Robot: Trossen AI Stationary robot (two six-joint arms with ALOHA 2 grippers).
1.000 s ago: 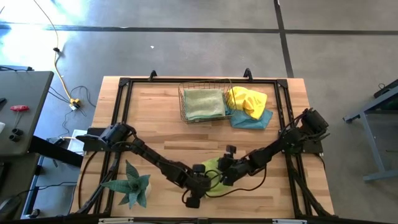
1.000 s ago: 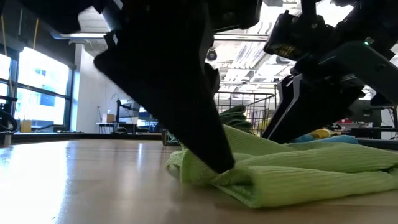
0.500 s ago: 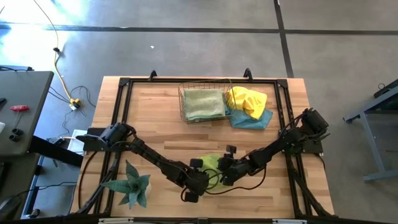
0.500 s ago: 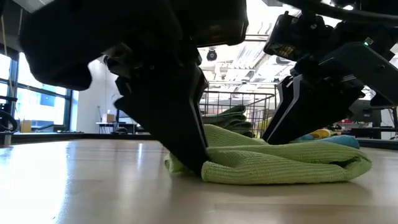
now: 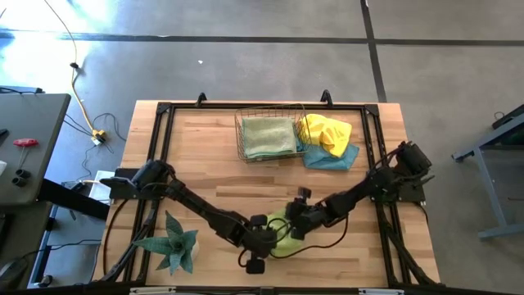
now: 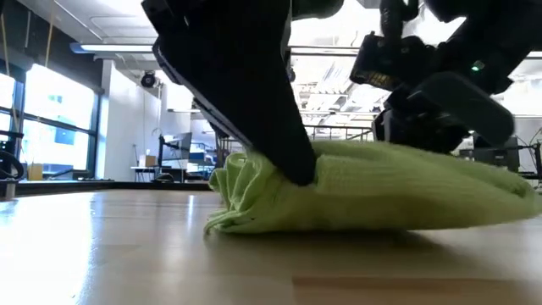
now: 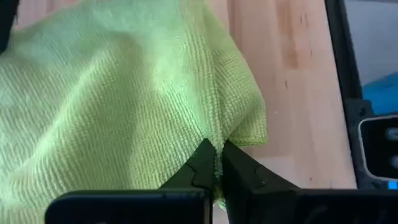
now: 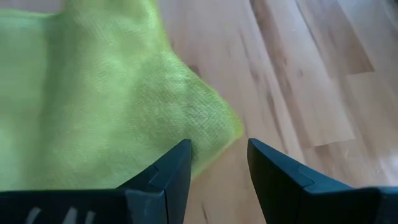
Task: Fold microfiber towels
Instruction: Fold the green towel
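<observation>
A lime green microfiber towel [image 5: 283, 232] lies bunched near the table's front middle; the low view shows it as a hump [image 6: 381, 195] resting on the wood. My left gripper [image 5: 273, 234] is shut on it, reaching in from the left. My right gripper [image 5: 295, 227] comes from the right and stands open at one of the towel's corners [image 8: 221, 134], with wood showing between its fingers. A pale green towel [image 5: 268, 138] lies in the wire basket [image 5: 242, 131] at the back. A yellow towel [image 5: 324, 131] lies on a blue one [image 5: 334, 158] beside the basket. My left gripper pinches a gather of the lime towel [image 7: 214, 144] between its two fingertips, close to one corner; one layer or several, I cannot tell. The fingers slant down from the table's near left. The pinched part [image 6: 254, 182] is drawn up in wrinkles, and the rest lies on the table. My right gripper has one finger [image 8: 177, 165] at the towel's edge; I cannot tell whether it touches.
A spiky green plant [image 5: 173, 243] stands at the front left, close to my left arm. The basket and the loose towels fill the back middle. Bare wood [image 5: 196, 156] lies between them and the grippers. A dark frame [image 5: 155, 147] runs around the table.
My left gripper has shut on the lime towel and risen a little, rolling slightly. The towel's pinched end has been pulled up and gathered, so the flat folded bundle now stands as a taller hump. Its lower part stays on the table. My right gripper has shifted slightly sideways.
</observation>
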